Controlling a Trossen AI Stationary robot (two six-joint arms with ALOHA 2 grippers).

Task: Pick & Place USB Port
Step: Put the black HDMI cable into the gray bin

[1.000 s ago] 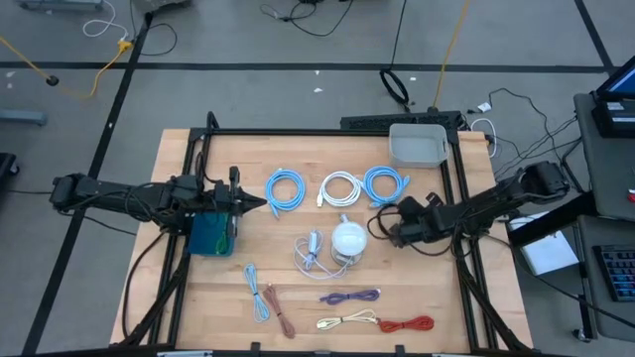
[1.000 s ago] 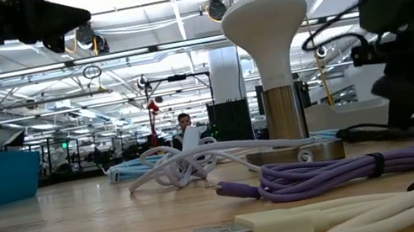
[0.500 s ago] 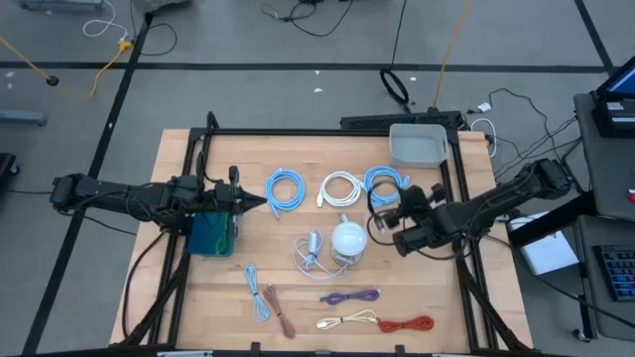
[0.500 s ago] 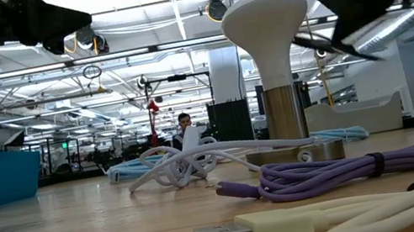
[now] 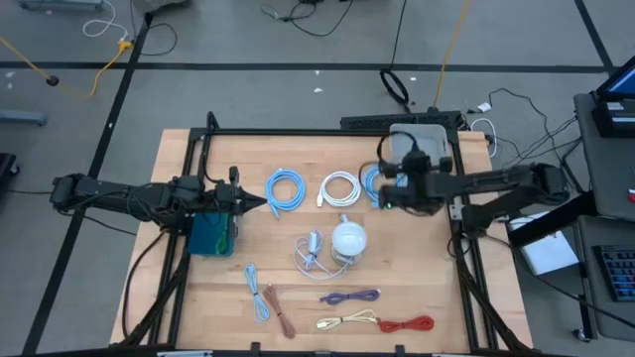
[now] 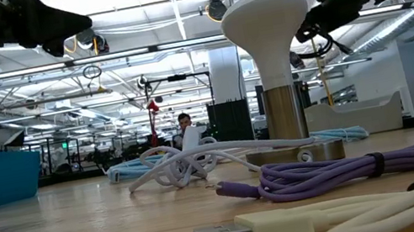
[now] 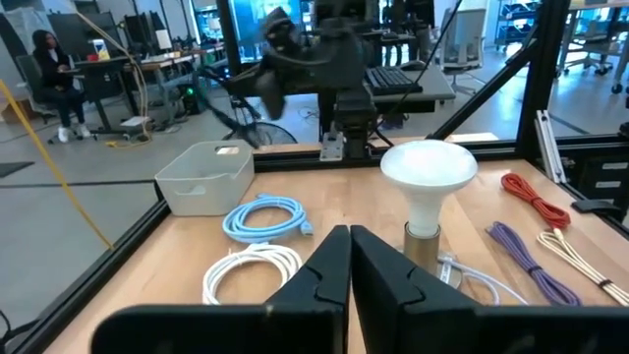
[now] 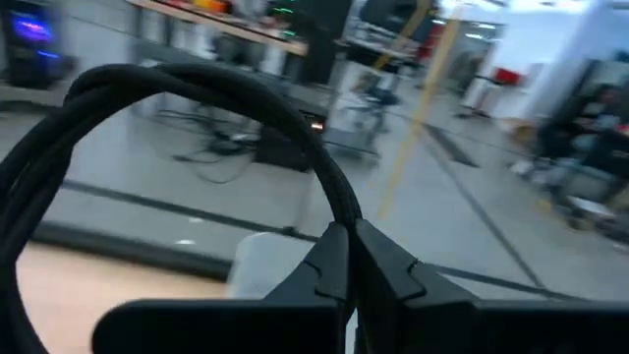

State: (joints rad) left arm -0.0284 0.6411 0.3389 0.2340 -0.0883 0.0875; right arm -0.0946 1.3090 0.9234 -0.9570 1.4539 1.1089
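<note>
Several bundled USB cables lie on the wooden table: two light-blue coils (image 5: 286,188) (image 5: 375,182), a white coil (image 5: 340,188), a purple bundle (image 5: 349,296), a cream one (image 5: 347,319) and a red one (image 5: 407,323). A grey bin (image 5: 417,144) stands at the far edge and a teal box (image 5: 211,236) at the left. My right gripper (image 5: 390,178) is shut and raised above the right-hand blue coil, next to the grey bin (image 8: 260,261). My left gripper (image 5: 260,203) is shut and waits in the air beside the teal box.
A white mushroom-shaped lamp (image 5: 347,238) stands mid-table on a metal base, with a tangled white cable (image 5: 313,250) beside it. A pale-blue cable (image 5: 256,290) and a pink one (image 5: 281,309) lie near the front edge. A black frame (image 5: 458,213) borders the table.
My right gripper has risen from low beside the lamp and swung toward the table's far edge, ending high over the right-hand blue coil near the grey bin; it has turned to face the far side. The cables have stayed in place.
</note>
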